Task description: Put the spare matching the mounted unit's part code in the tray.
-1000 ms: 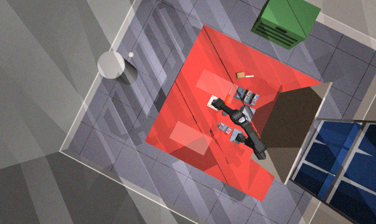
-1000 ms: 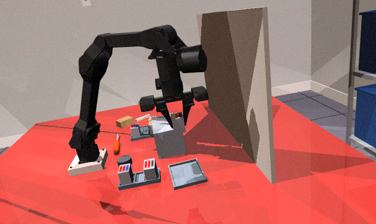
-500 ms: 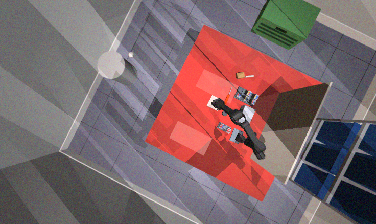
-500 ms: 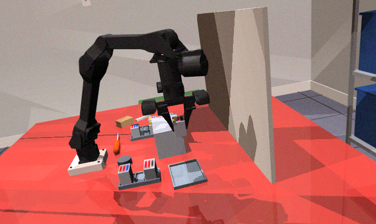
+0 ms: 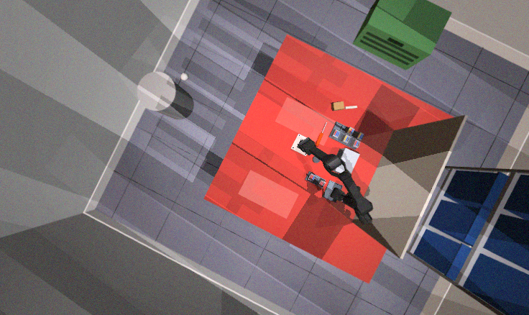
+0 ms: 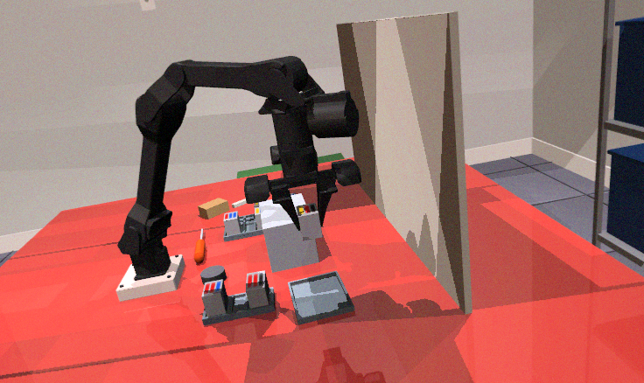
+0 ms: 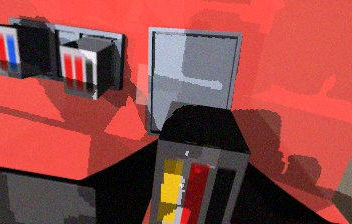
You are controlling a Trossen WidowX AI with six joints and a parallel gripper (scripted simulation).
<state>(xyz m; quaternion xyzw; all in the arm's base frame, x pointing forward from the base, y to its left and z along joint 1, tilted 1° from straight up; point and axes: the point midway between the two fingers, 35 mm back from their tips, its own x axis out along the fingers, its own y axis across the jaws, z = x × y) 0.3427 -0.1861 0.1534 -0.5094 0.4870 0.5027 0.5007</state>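
Observation:
My gripper point(image 6: 310, 227) point(image 7: 194, 151) is shut on a grey spare point(image 6: 310, 226) point(image 7: 156, 215) with yellow, red and black stripes, holding it upright above table height. The shallow grey tray point(image 6: 315, 304) point(image 7: 174, 55) holds nothing visible; in the wrist view it lies beyond the held spare, which hides its near edge. A front rack point(image 6: 238, 315) point(image 7: 120, 55) beside it holds a red-red-blue unit point(image 6: 213, 300) point(image 7: 2, 50) and a red-red-black unit point(image 6: 256, 290) point(image 7: 79, 72). I cannot tell which unit is the mounted one; no code is readable.
A grey block point(image 5: 351, 157) point(image 6: 293, 249) stands behind the tray. A tall panel point(image 5: 422, 156) point(image 6: 409, 119) rises to the right. Several striped units stand in a back rack point(image 6: 248, 223). An orange screwdriver point(image 5: 318, 139) point(image 6: 199, 250), a cardboard box point(image 5: 338, 105) point(image 6: 213, 209) and a dark cylinder point(image 6: 213, 273) are also there.

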